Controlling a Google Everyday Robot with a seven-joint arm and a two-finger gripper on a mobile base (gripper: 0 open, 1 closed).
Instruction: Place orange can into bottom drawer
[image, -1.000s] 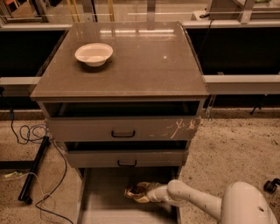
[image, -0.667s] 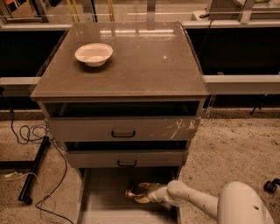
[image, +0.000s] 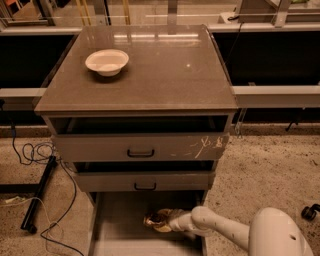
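Nearest the camera, below the front edge of the tabletop (image: 165, 75) and towards its front right corner, the rounded white body of the robot (image: 277, 235) is seen, and from it a white arm (image: 225, 230) is stretched leftwards and low. At the end of the arm the claw (image: 167, 221) is found inside the bottom drawer (image: 120, 235), which is pulled out beneath the front edge. The claw is being opened to release the orange can (image: 156, 220), still at the can's right end. The can is on its side over the drawer floor, roughly below the middle of the front edge and close under the drawer above; whether the floor is touched cannot be told.

Above it, the plain-front drawer (image: 145, 181) is seen slightly pulled out, with its black handle at the centre. Higher again, the scratched-front drawer (image: 140, 147) is also slightly open, pale scratches being marked on the right part of its front.

On the tabletop, a white bowl (image: 107, 61) is set upright near the far left corner, well apart from the can.

On the floor beyond the left edge, cables (image: 30, 155) are looped beside a black bar (image: 37, 195).
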